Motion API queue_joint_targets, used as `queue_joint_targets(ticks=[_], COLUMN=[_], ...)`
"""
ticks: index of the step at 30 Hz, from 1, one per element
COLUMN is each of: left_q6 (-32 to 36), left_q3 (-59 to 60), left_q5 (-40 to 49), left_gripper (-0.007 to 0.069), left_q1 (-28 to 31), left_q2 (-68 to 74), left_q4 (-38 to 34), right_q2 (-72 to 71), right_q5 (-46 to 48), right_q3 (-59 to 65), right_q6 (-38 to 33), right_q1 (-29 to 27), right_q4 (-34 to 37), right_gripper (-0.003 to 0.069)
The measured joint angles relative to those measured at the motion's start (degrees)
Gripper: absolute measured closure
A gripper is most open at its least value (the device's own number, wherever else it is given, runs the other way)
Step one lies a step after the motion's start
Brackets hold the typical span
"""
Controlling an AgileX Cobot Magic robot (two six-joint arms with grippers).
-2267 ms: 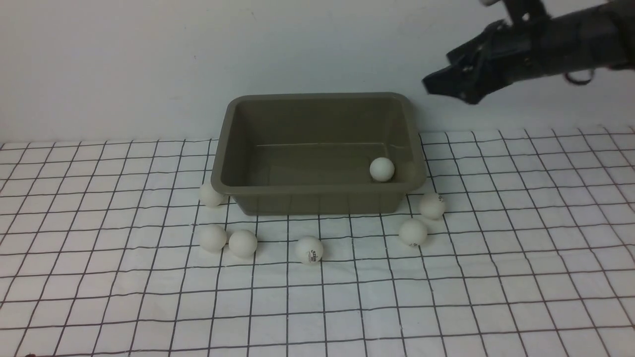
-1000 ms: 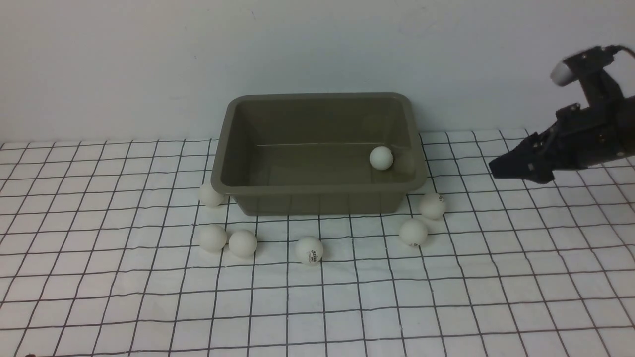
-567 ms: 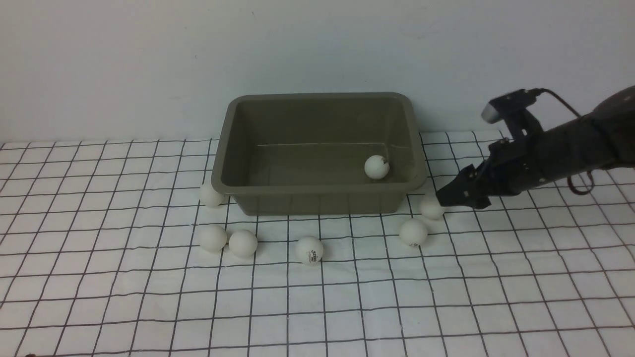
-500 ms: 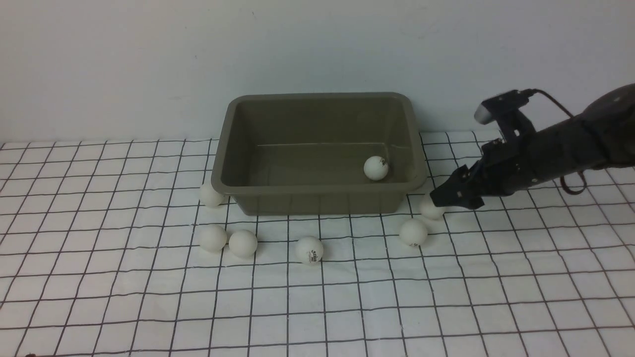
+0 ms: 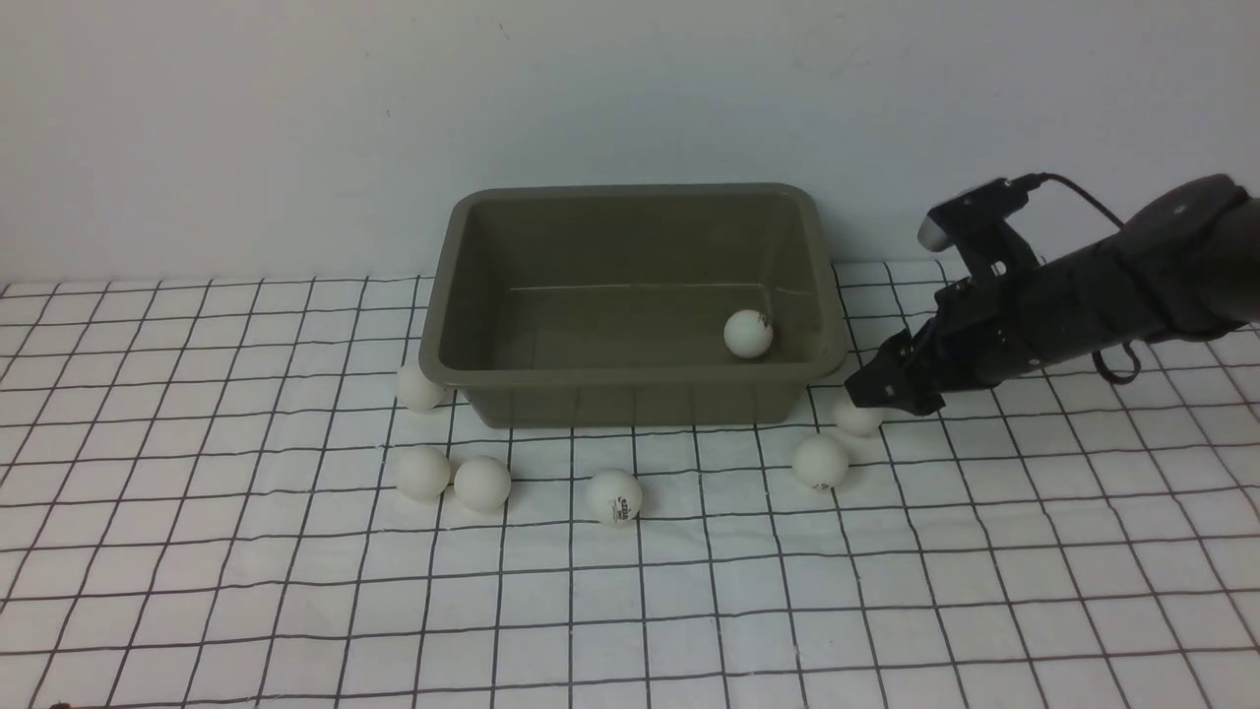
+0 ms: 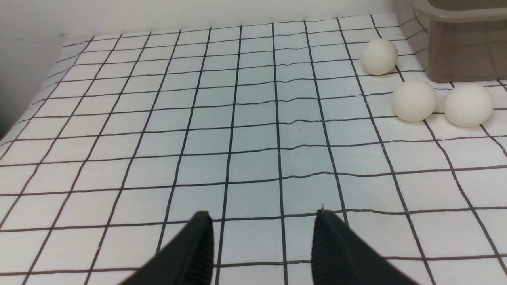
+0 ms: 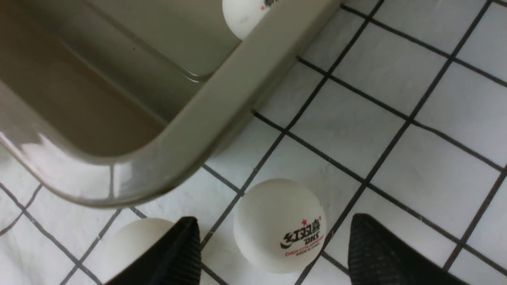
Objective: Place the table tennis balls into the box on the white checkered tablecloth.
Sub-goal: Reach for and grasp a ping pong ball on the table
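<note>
You have one ball (image 5: 748, 334) in the box (image 5: 630, 377) at centre frame, six left on the cloth (image 5: 886, 591); the right gripper (image 7: 273, 221), jaws parted, straddles the ball (image 5: 859, 421) by the box's lower-right corner.

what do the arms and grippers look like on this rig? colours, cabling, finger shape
Right arm: matte black, with a pale grey camera module on a bracket and a thin black cable. Right gripper and left gripper: black wedge-shaped fingers, ribbed inner faces. The left arm is out of view.
</note>
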Motion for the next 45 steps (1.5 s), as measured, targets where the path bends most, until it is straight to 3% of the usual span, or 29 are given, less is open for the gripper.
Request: queue_joint_targets(ticks=[23, 28, 32, 45], left_q6=[0.00, 0.00, 0.00, 0.00], left_q3=[0.00, 0.00, 0.00, 0.00], left_q5=[0.00, 0.00, 0.00, 0.00], left_gripper=[0.0314, 0.0314, 0.0314, 0.0314], left_q1=[0.00, 0.00, 0.00, 0.00], left_q2=[0.00, 0.00, 0.00, 0.00], left_q4=[0.00, 0.00, 0.00, 0.00], right_q2=[4.57, 4.74, 4.91, 0.48], right_q5=[0.18, -0.53, -1.80, -3.71], right_q3=[-0.12, -0.17, -0.29, -0.36], right_q6=[-5.18, -6.19, -6.14, -5.50], right_q1=[0.00, 0.00, 0.00, -2.15], right_q4=[4.83, 7.42, 7.82, 5.54], right_gripper=[0.0207, 0.0248, 0.0349, 0.0347])
